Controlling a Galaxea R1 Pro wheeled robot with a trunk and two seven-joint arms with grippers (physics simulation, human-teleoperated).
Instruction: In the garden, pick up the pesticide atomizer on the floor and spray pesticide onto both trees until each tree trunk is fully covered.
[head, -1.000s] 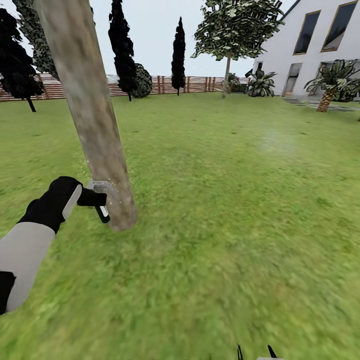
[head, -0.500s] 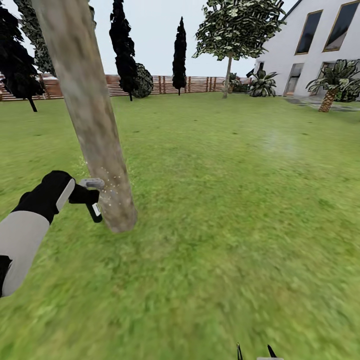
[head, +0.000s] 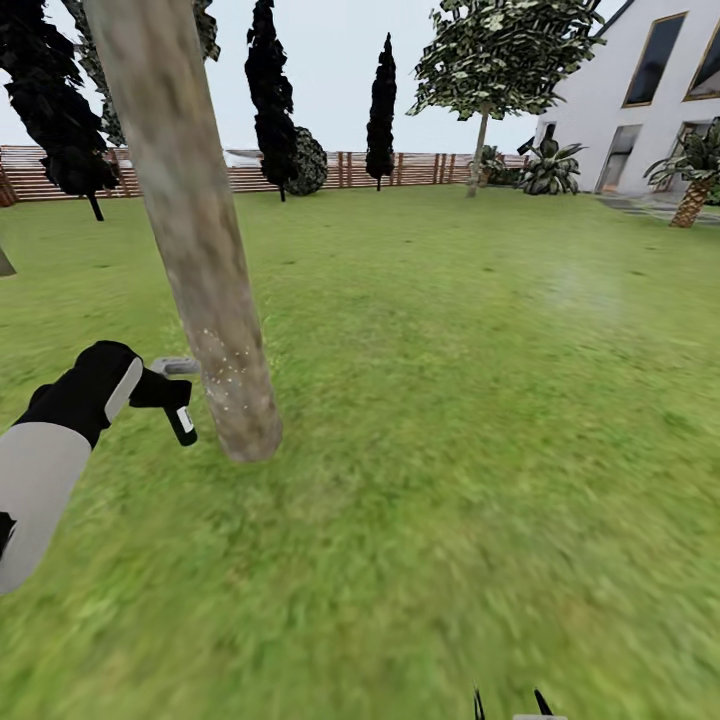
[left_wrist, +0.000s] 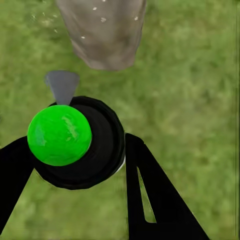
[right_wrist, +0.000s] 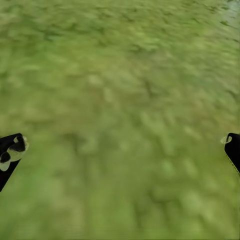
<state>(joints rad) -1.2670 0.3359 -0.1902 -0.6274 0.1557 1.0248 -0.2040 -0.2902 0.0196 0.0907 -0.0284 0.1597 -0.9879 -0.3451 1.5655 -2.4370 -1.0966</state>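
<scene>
Right end effector (right_wrist: 120, 150): fingers (right_wrist: 11, 152) spread wide apart over grass, nothing between them; two tips show at the head view's lower edge (head: 510, 705).
Left end effector (head: 150, 388): closed on the atomizer (head: 178, 400), a finger on each side of the bottle in the wrist view (left_wrist: 80, 145).
Atomizer: held low above the lawn (head: 450, 450), bottle hanging down with its white label outward, grey spray head on top, nozzle (left_wrist: 62, 85) aimed at the trunk (head: 195, 250) and just short of it. A green ball (left_wrist: 60, 135) sits over the bottle in the wrist view.
Trunk: thick, pale, mottled, leaning; base in the grass just beyond the atomizer.
Pesticide (head: 225, 365): whitish specks on the lower trunk at nozzle height.
Far: dark trees (head: 272, 95), a leafy tree (head: 500, 50), slat fence (head: 420, 168), white house (head: 640, 110), palms (head: 692, 175).
</scene>
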